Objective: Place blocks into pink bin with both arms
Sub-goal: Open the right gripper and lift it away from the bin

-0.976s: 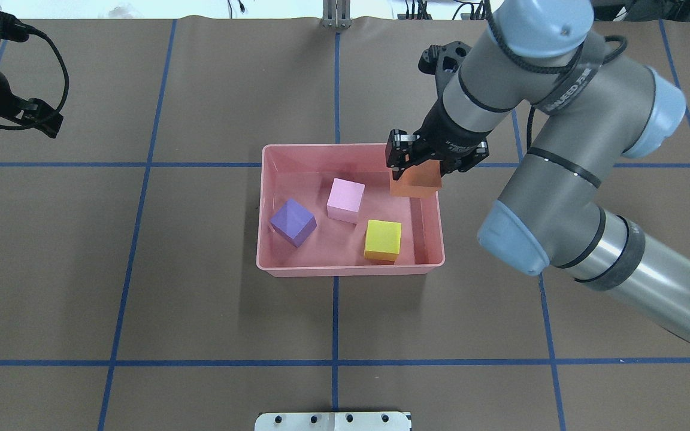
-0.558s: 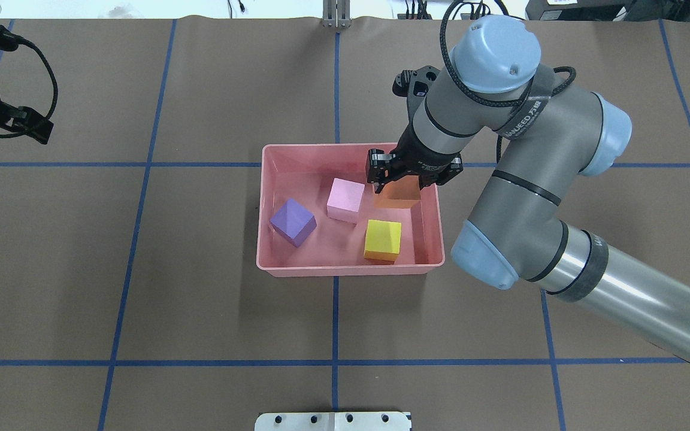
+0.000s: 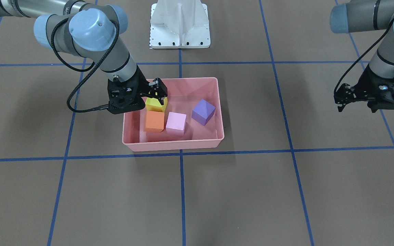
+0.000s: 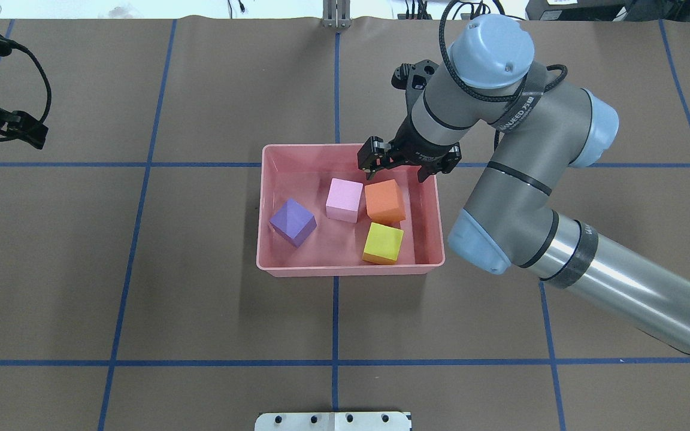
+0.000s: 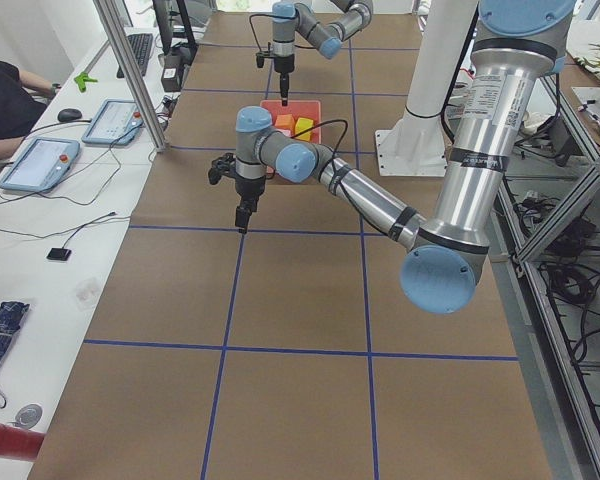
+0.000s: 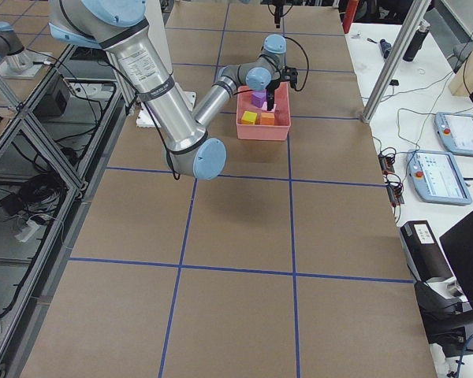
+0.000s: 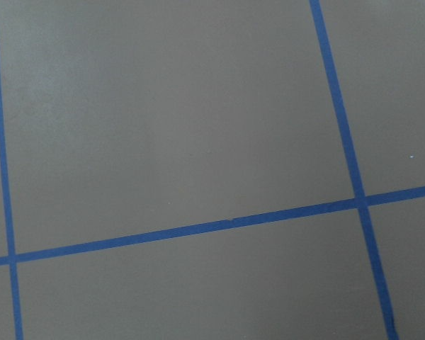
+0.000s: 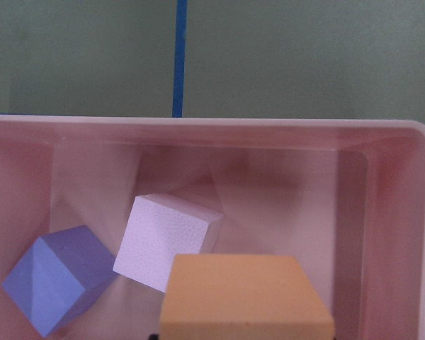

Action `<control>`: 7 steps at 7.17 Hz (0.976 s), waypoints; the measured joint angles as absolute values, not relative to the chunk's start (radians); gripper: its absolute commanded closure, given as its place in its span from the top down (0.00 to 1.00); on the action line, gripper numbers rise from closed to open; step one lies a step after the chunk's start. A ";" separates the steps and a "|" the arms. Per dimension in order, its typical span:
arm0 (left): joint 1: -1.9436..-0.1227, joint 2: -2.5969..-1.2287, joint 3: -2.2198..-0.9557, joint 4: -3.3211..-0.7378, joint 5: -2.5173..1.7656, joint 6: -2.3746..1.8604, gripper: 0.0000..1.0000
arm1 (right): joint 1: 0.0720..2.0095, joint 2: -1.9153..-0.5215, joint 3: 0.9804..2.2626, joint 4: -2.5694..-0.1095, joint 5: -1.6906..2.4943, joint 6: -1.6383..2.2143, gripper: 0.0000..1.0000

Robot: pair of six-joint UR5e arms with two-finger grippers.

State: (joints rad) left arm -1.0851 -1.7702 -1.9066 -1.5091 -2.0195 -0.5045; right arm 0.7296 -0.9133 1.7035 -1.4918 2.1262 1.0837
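Observation:
The pink bin (image 4: pixel 273 266) sits mid-table and holds all the blocks: purple (image 4: pixel 292 221), light pink (image 4: pixel 345 199), orange (image 4: pixel 385 201) and yellow (image 4: pixel 383 243). The orange block lies on the bin floor, touching the pink one. My right gripper (image 4: pixel 397 174) hangs open just above the orange block, over the bin's far side, with nothing in it. In the front view the right gripper (image 3: pixel 149 97) stands over the orange block (image 3: pixel 154 121). The right wrist view looks down on the orange block (image 8: pixel 244 297). My left gripper (image 3: pixel 356 107) hovers open and holds nothing, far off to the side.
A white base plate (image 4: pixel 333 421) lies at the table's near edge. Blue tape lines (image 4: pixel 335 317) grid the brown table. The right arm's elbow (image 4: pixel 480 245) reaches over the table beside the bin's right wall.
My right gripper carried the orange block left over the bin, then opened; the block now lies in the bin beside the pink one. The yellow block has turned slightly. The left gripper drifted a little left.

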 measured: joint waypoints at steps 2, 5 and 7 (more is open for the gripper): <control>-1.151 -1.755 -1.888 -1.536 -2.029 -0.520 1.00 | 0.834 -0.968 1.742 -1.528 2.140 1.015 1.00; -1.368 -1.753 -1.778 -1.521 -2.187 -0.216 1.00 | 1.056 -1.117 1.812 -1.677 2.199 0.586 1.00; -1.492 -1.751 -1.687 -1.480 -2.254 0.005 1.00 | 1.229 -1.259 1.802 -1.713 2.290 0.308 1.00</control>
State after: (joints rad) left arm -1.4916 -1.7509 -1.6871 -1.4800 -2.2539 0.0045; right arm 1.2290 -1.2595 1.8016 -1.7130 2.2903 0.3081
